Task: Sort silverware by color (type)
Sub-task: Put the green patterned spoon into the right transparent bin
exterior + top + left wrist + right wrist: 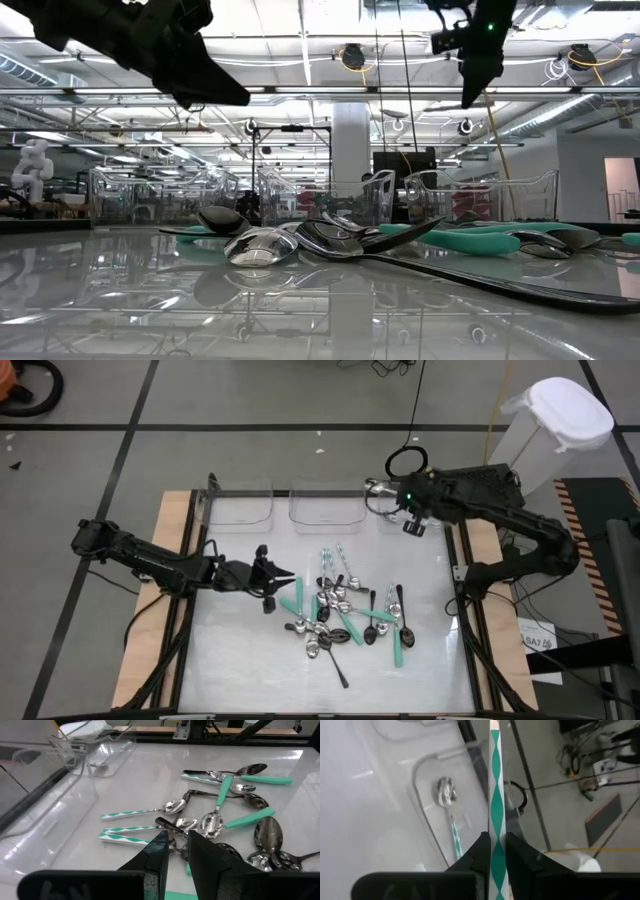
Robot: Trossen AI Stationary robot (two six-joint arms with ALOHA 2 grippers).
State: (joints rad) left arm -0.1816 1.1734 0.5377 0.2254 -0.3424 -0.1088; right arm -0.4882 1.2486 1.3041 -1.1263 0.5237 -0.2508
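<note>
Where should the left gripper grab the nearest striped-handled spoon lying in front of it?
Grip the striped-handled spoon mid-handle, coming straight down with the left gripper. The handle lies flat and clear of the pile, while its bowl end tucks under other spoons.

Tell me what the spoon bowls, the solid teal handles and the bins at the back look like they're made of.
The spoon bowls look like polished metal: they mirror the lights. The solid teal handles seem matte plastic or a coating, flat in color with little glare. The bins are probably clear hard plastic, since the table shows through them.
</note>
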